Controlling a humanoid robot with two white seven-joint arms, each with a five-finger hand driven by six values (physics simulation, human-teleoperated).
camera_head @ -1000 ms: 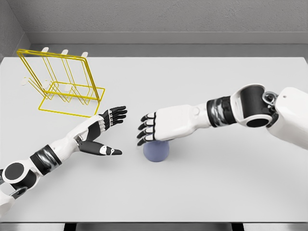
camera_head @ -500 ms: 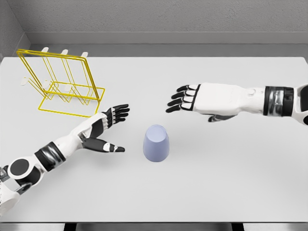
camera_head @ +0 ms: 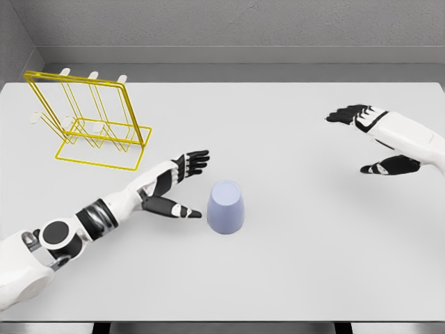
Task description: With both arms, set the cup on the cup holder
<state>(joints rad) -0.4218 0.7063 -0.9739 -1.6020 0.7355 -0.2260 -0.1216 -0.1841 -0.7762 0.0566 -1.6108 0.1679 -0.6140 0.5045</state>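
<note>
Cup (camera_head: 226, 207): pale blue-lilac, upside down on its rim, just below and slightly left of frame centre, standing free on the desk; touched by neither hand.
Cup holder (camera_head: 87, 120): yellow wire rack, upper left of the frame, upright frame rising from a flat rectangular base, white-tipped pegs along the top; well apart from the cup.
Desk (camera_head: 299, 264): plain white surface filling most of the frame, grey wall behind at the top.
Left hand (camera_head: 177, 186): left of centre, arm entering from the lower left corner; fingers stretched out and spread, pointing right and up, thumb lower and aimed at the cup; open, gripping nothing; thumb tip just beside the cup's left side, contact not clear.
Left hand fingers (camera_head: 197, 158): black with white segments, up and left of the cup, above the desk surface.
Right hand (camera_head: 375, 139): far right of the frame, upper half, arm entering from the right edge; fingers extended toward the left, thumb hanging below; open, gripping nothing; well apart from the cup.
Between hands: cup nearer the left hand, bare desk between the cup and the right hand.
</note>
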